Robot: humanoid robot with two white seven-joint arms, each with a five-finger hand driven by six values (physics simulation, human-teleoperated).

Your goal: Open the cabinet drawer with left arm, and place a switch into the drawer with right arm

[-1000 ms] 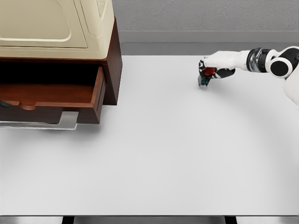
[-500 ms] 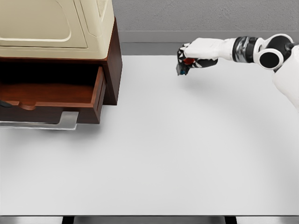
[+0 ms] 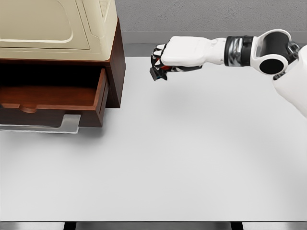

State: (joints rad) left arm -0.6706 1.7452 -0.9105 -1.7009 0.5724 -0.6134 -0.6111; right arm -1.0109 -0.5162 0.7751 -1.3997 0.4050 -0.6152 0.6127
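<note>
Gripping a small dark switch [image 3: 157, 73], right hand [image 3: 169, 58] fingers (glossy white) hover beside the wooden drawer [image 3: 53, 98].

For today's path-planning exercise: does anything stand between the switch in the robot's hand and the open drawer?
Nothing visible does. The right hand holds the switch above bare table, right of the cabinet. The open drawer lies further left, past the cabinet's side wall.

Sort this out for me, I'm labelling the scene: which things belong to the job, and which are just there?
Job:
- switch, gripped in the right hand
- cabinet drawer, open
- cabinet

Just there:
- cream appliance on top of the cabinet
- white table
</note>
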